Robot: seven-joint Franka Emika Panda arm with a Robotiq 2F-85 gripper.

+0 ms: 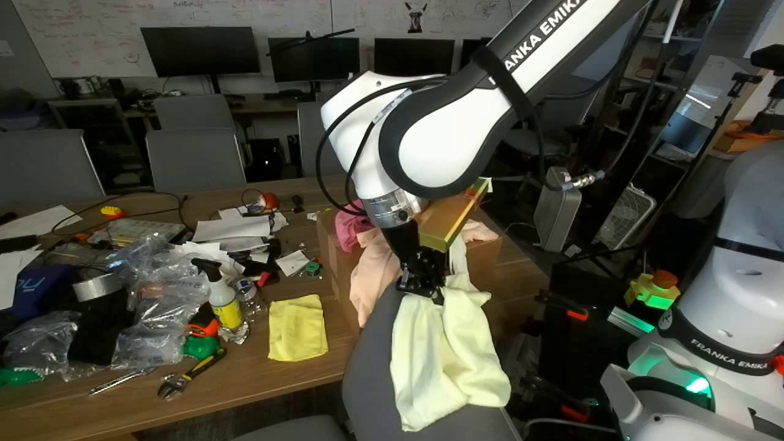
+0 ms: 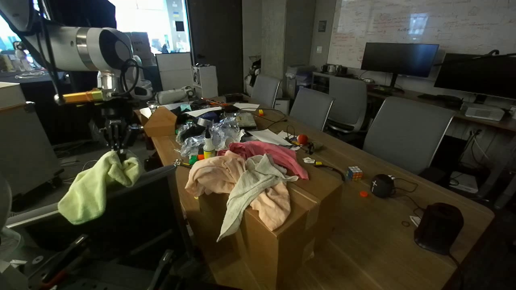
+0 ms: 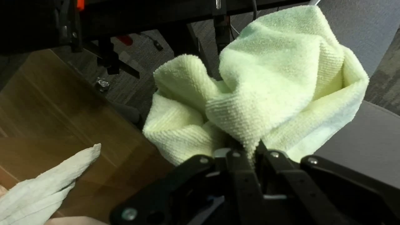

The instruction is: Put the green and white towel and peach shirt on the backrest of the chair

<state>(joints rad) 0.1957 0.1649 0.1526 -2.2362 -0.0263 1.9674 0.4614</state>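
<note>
The green and white towel (image 1: pixel 447 355) is pale yellow-green and bunched at its top in my gripper (image 1: pixel 438 295). My gripper (image 2: pixel 119 151) is shut on it, and folds spread above the fingers (image 3: pixel 250 153) in the wrist view. The towel (image 2: pixel 100 189) hangs at the top edge of the chair's dark grey backrest (image 1: pixel 370 373); how much rests on it I cannot tell. The backrest (image 3: pixel 359 140) also shows at right in the wrist view. The peach shirt (image 2: pixel 213 173) lies crumpled on a cardboard box, partly under a grey-green cloth (image 2: pixel 252 189).
The cardboard box (image 2: pixel 262 245) stands on the wooden table (image 2: pixel 363 241) beside the chair. A pink cloth (image 2: pixel 270 153) lies on it. A small yellow cloth (image 1: pixel 298 327), a spray bottle (image 1: pixel 223 300), plastic bags and tools cover the table. Another robot arm (image 1: pixel 723 306) stands nearby.
</note>
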